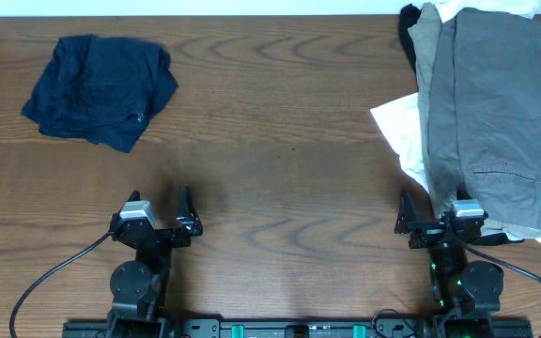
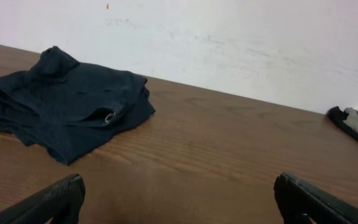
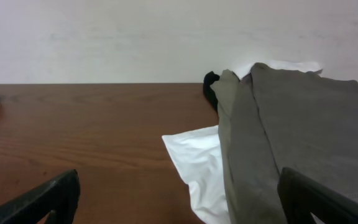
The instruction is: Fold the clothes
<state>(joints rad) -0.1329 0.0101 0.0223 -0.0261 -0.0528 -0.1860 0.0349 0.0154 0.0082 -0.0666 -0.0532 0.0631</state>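
Navy garment point(image 1: 100, 86): dark blue, crinkled, bunched in a loose heap at the far left of the desk point(image 1: 289, 141); well apart from both grippers.
Tag point(image 2: 109, 117): small, pale, on the navy garment's near right edge.
Grey garment point(image 1: 496, 113): large, laid lengthwise at the far right, on top of the pile; its near end reaches just beside the right gripper.
White garment point(image 1: 404, 131): under the grey one, a corner showing out to the left on the desk.
Black garment point(image 1: 409, 28): a small part showing at the pile's far left corner.
Left gripper point(image 1: 158, 221): spread wide, holding nothing, raised over bare desk at the near edge.
Right gripper point(image 1: 435, 223): spread wide, holding nothing, at the near end of the pile; contact with the cloth cannot be told.
Wall point(image 2: 229, 37): pale, behind the desk.
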